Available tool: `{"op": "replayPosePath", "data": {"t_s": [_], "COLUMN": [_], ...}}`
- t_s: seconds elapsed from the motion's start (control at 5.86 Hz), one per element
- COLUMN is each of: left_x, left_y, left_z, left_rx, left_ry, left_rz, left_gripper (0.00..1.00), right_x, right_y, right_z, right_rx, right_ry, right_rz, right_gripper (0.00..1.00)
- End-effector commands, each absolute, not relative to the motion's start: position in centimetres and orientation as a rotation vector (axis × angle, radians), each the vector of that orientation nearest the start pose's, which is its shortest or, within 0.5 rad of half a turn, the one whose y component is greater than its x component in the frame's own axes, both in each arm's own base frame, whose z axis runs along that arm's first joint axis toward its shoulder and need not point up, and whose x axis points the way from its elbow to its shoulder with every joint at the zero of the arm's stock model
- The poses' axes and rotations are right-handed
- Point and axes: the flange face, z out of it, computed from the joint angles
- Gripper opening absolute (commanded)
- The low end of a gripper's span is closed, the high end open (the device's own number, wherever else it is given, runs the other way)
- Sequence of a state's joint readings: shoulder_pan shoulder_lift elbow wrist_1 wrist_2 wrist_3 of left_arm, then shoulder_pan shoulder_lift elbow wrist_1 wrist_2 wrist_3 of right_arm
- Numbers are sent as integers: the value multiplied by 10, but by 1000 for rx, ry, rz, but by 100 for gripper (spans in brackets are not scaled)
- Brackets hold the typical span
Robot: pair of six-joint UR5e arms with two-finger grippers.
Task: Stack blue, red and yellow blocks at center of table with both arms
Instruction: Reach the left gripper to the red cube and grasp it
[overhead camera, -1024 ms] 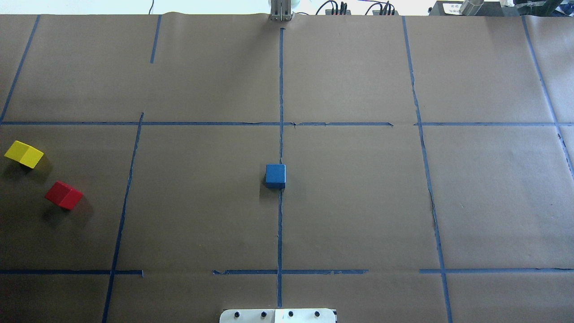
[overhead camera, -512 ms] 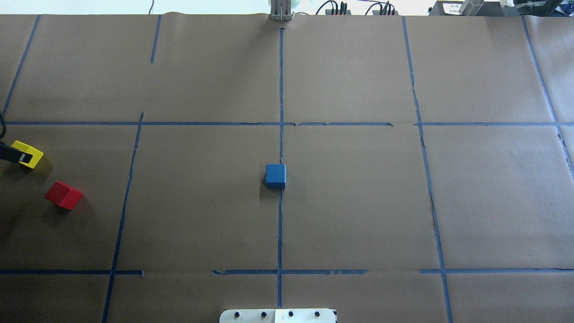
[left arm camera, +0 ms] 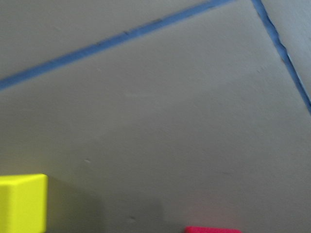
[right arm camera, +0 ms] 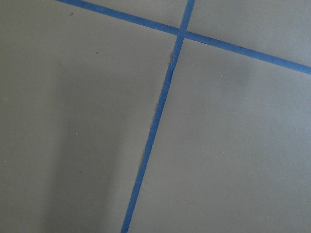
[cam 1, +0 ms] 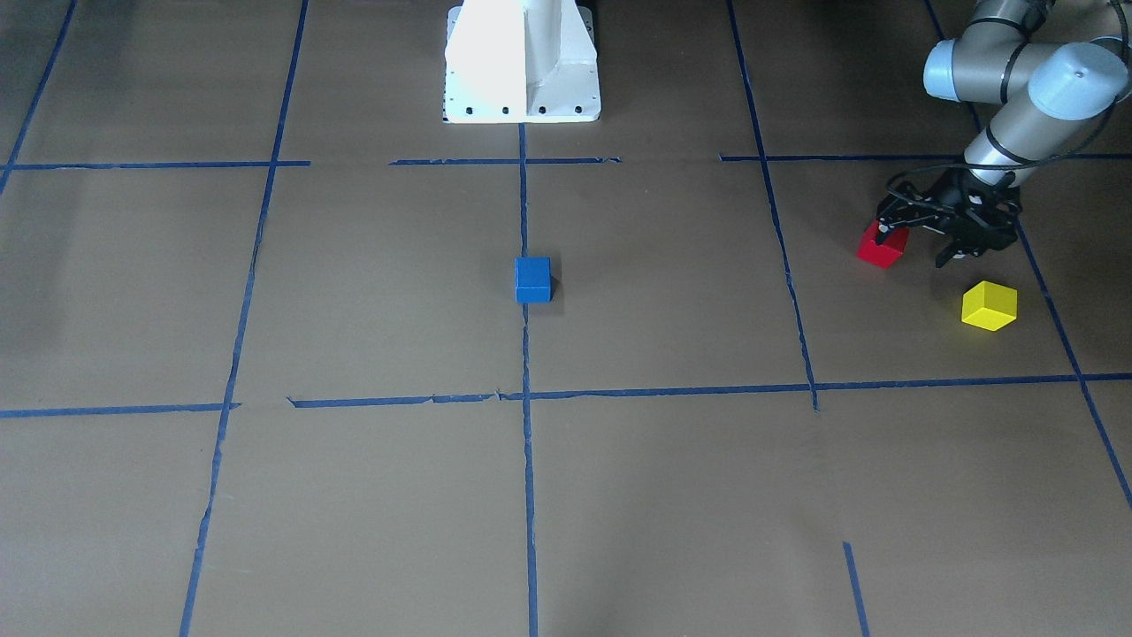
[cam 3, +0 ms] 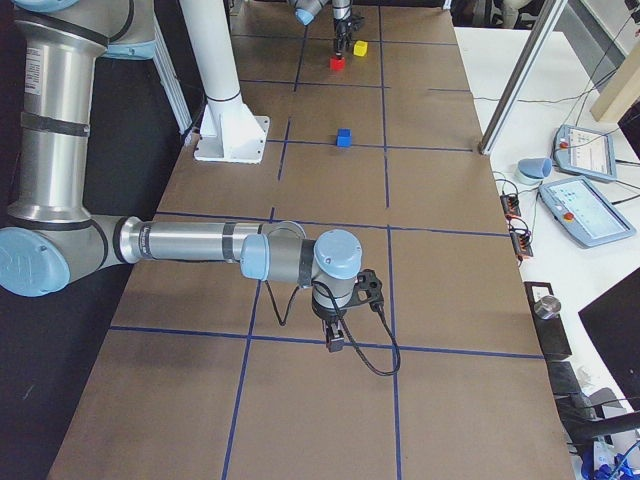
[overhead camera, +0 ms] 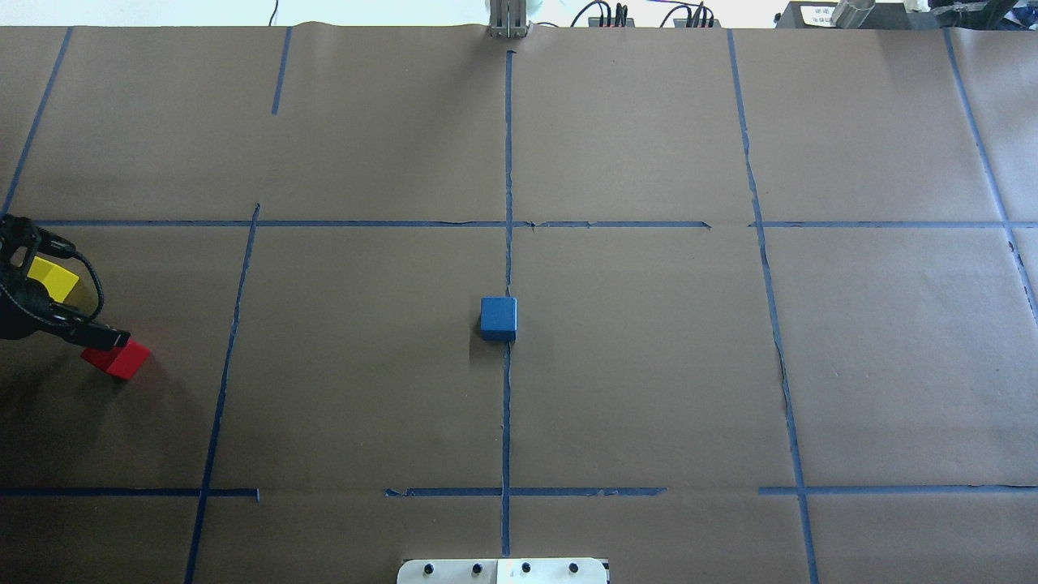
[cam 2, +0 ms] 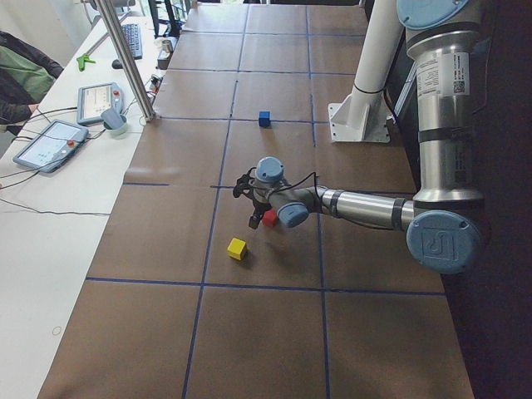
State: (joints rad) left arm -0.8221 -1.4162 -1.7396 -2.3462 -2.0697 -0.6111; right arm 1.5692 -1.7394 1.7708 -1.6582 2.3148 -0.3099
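Note:
The blue block (cam 1: pixel 532 279) sits at the table's centre, also in the overhead view (overhead camera: pixel 498 317). The red block (cam 1: pixel 880 250) and the yellow block (cam 1: pixel 989 306) lie on the robot's left side, apart from each other; overhead they show as red (overhead camera: pixel 117 359) and yellow (overhead camera: pixel 55 277). My left gripper (cam 1: pixel 917 241) is open and low over the red block, one finger above its top, holding nothing. My right gripper (cam 3: pixel 335 335) shows only in the exterior right view, over bare paper far from the blocks; I cannot tell if it is open or shut.
The robot base (cam 1: pixel 522 62) stands at the table's near edge. Blue tape lines divide the brown paper. Tablets and cables (cam 2: pixel 50 141) lie on the white bench beyond the far edge, where a post (cam 2: pixel 133 66) stands.
My left arm has come in from the overhead view's left edge, passed over the yellow block and now sits over the red block. The blocks have not moved.

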Motion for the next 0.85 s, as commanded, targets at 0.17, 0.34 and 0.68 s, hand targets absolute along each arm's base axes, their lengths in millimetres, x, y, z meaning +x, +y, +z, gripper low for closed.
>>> {"op": "replayPosePath", "data": {"t_s": [0.17, 0.34, 0.68], "left_x": [271, 272, 277], "left_y": [-372, -371, -375], "left_z": [566, 566, 559], "left_rx": [283, 280, 294], "left_ry": [846, 846, 855], "left_rz": [323, 324, 327], "left_gripper": [100, 44, 24], "right_x": [65, 65, 65], "right_y": [-416, -416, -417], "right_z": [649, 650, 651], "right_rx": [59, 58, 56], "right_ry": [-746, -746, -746], "right_rz": [-274, -275, -275], "right_gripper": [100, 100, 100]}}
